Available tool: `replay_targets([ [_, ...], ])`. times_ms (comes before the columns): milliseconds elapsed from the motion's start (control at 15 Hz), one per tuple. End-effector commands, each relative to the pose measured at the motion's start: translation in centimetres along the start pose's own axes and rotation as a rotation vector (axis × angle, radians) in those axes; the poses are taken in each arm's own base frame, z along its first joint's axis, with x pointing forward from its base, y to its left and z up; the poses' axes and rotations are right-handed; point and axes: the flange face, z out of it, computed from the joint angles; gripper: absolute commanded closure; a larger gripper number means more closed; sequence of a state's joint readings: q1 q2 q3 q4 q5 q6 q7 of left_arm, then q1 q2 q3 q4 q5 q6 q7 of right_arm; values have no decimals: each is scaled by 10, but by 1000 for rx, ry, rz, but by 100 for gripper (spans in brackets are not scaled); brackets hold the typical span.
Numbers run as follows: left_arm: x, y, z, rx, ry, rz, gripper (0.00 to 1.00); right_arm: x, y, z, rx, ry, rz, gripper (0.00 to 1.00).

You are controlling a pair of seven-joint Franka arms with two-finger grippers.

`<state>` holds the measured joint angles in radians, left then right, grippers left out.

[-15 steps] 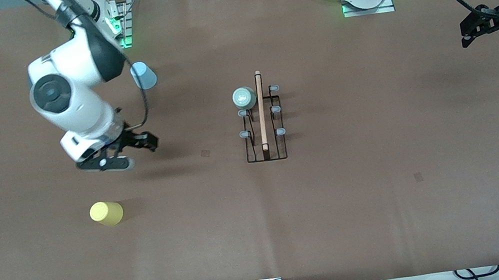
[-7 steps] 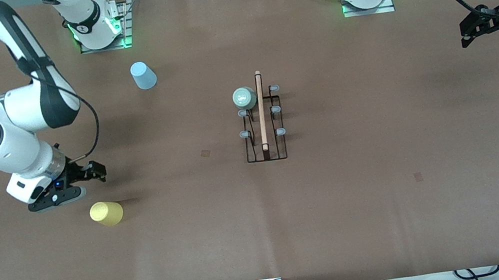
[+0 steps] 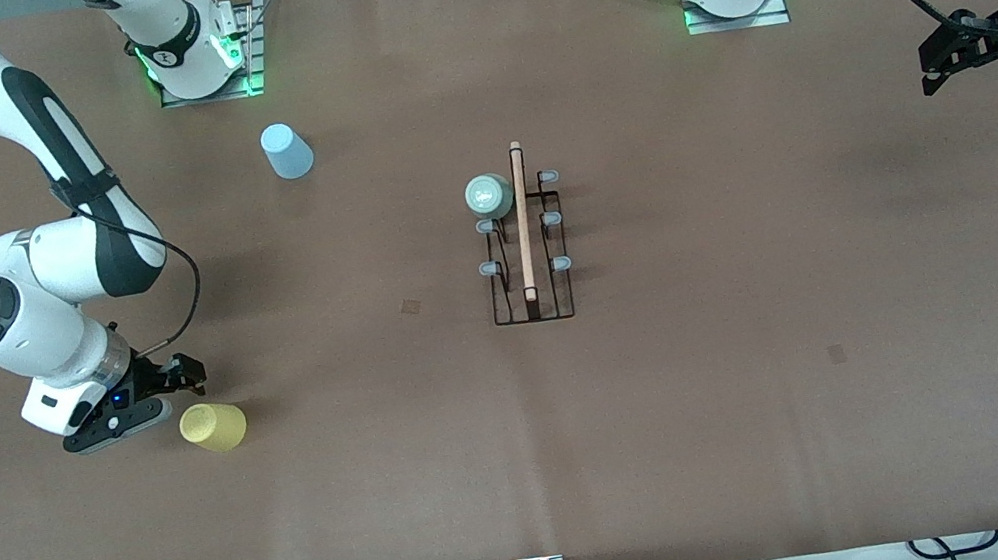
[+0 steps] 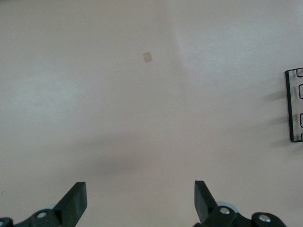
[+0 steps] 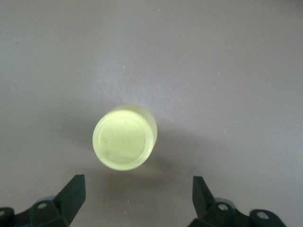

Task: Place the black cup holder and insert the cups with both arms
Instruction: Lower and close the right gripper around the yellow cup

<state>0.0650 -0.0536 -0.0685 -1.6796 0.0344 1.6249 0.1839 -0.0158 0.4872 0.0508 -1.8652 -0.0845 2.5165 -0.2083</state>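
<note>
Right gripper [image 3: 182,373] has dropped toward the yellow cup [image 3: 213,427]
Jaws spread and empty, cup just below them; left gripper [image 3: 934,66] waits unmoved, also spread.

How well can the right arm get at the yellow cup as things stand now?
Probably yes. The right gripper hangs open just beside the yellow cup, which stands upside down on bare table. Nothing lies between them in the right wrist view, and the open fingers look wider than the cup.
</note>
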Motion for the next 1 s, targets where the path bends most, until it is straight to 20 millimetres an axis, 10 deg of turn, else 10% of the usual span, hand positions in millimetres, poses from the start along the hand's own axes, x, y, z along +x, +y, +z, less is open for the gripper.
replay_targets([
  [0, -2, 2, -2, -15, -2, 17, 0, 15, 2, 7, -1, 20, -18, 0],
  [936, -5, 0, 0, -19, -23, 19, 0, 31, -12, 28, 80, 37, 71, 0],
])
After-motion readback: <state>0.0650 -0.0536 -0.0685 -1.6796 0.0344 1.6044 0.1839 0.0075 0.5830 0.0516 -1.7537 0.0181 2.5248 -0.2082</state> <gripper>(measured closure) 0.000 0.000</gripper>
